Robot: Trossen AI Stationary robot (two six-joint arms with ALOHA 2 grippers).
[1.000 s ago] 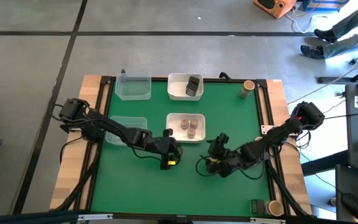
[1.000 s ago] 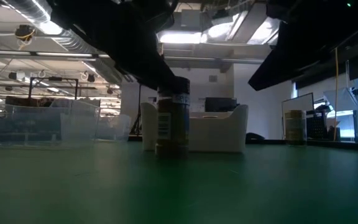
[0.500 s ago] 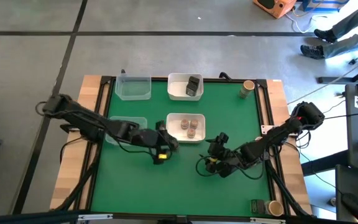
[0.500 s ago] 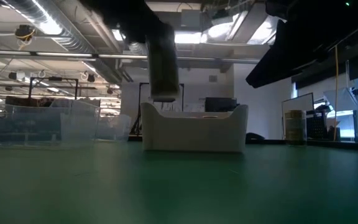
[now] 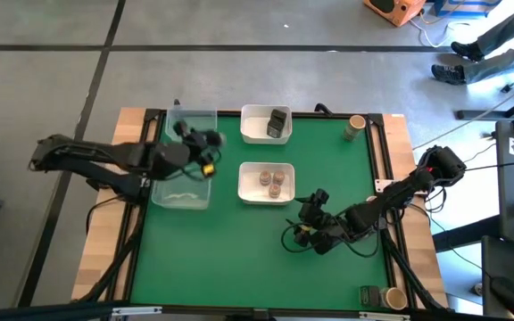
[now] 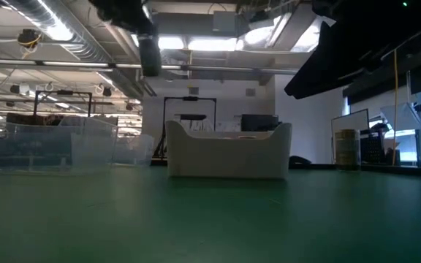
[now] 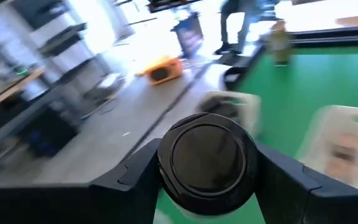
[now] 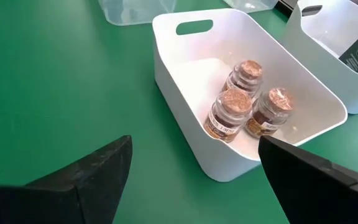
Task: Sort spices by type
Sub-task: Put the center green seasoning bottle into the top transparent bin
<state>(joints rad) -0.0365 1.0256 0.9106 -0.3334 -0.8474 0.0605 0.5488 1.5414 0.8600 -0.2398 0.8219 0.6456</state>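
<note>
Green matting covers the desk (image 5: 239,259), and the thing to watch is the black-lidded spice jar (image 7: 207,163) clamped in the left pincer (image 5: 205,153), carried high over the two clear plastic tubs at the desk's left edge. In the overhead view it hangs above the near part of the far clear tub (image 5: 192,126).

From the wrist camera the jar's round black lid faces straight back at the lens, so its long axis runs along the fingers, out ahead of the pincer. In the low view it shows as a dark cylinder (image 6: 149,55) hanging roughly upright, high above the desk.

To do this step well, I'd say the arm should settle squarely over one tub, bring the jar low inside the walls, stand it on its base, then part the fingers; dropping it from this height would likely tip it or bounce it out.

Beyond the near clear tub, toward the desk's middle, a white tray (image 8: 185,68) holds three small cork-topped jars (image 8: 244,106) standing upright. The right pincer (image 5: 311,217) waits past that tray, fingers spread wide and holding nothing.
</note>
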